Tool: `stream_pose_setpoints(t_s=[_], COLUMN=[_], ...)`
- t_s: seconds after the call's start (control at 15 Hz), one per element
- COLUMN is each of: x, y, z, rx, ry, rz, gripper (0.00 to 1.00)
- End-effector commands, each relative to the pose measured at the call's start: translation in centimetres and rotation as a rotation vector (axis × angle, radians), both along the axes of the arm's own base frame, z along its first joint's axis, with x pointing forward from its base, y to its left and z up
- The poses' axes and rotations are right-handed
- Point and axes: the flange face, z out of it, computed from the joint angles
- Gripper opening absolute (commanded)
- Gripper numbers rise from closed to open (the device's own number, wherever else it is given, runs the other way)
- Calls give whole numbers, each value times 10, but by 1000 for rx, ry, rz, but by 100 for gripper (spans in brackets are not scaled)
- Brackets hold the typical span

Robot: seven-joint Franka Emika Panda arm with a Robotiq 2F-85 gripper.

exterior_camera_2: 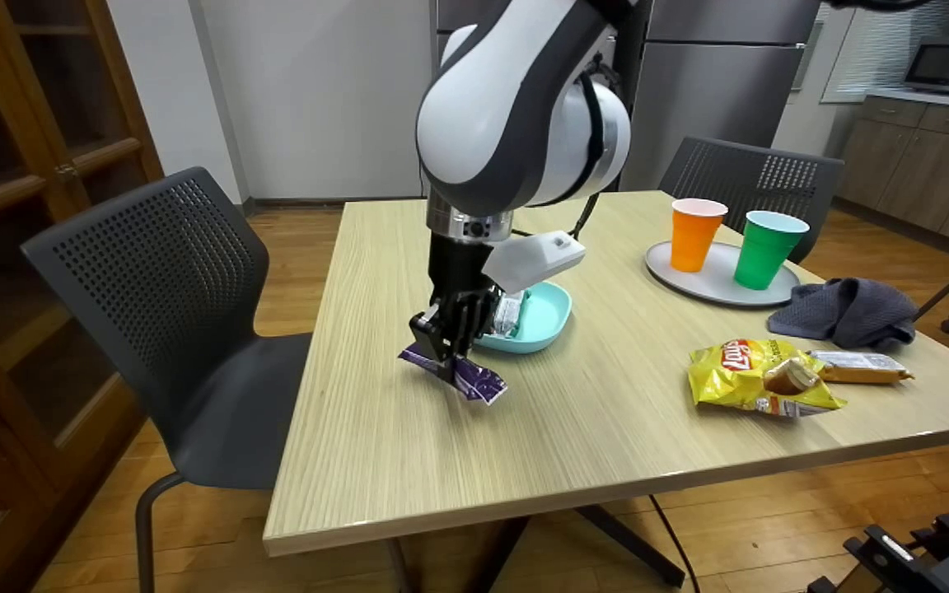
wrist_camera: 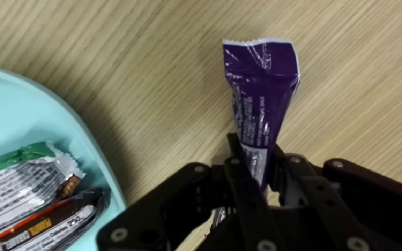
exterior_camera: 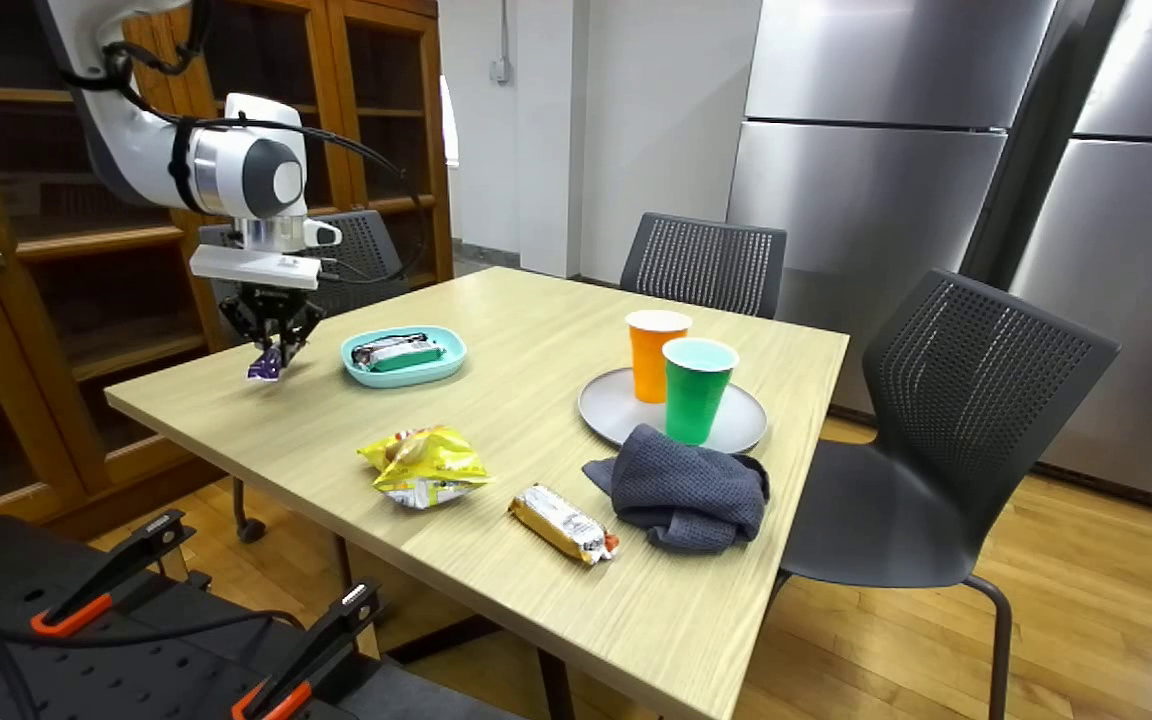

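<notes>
Purple glossy slim wrapped bar (wrist_camera: 261, 111): the black claw (wrist_camera: 255, 145) is clamped about its middle, at or just above the pale wood-grained table (exterior_camera_2: 606, 428), near the turquoise oval dish (exterior_camera_2: 553, 313). Step in hand, I judge: grasping. Next move calls for a steady pinch.

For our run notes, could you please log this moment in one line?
Claw: closed on purple packet | beside: turquoise tray holding wrapped snacks | farther: chip bag, orange cup, green cup
</notes>
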Motion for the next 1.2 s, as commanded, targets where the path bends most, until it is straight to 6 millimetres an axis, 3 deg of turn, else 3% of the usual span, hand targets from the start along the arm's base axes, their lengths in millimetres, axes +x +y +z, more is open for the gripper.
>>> stream_pose_setpoints(t_s=[0.0,0.27,0.6,1.13], x=[17,44,72,95], y=[-10,-30,-61,-109], z=[33,58,73,65], rx=[35,68,96,94], ry=[10,-21,-59,-89], rz=[-195,-404,-659,-1069], gripper=[4,4,4,4])
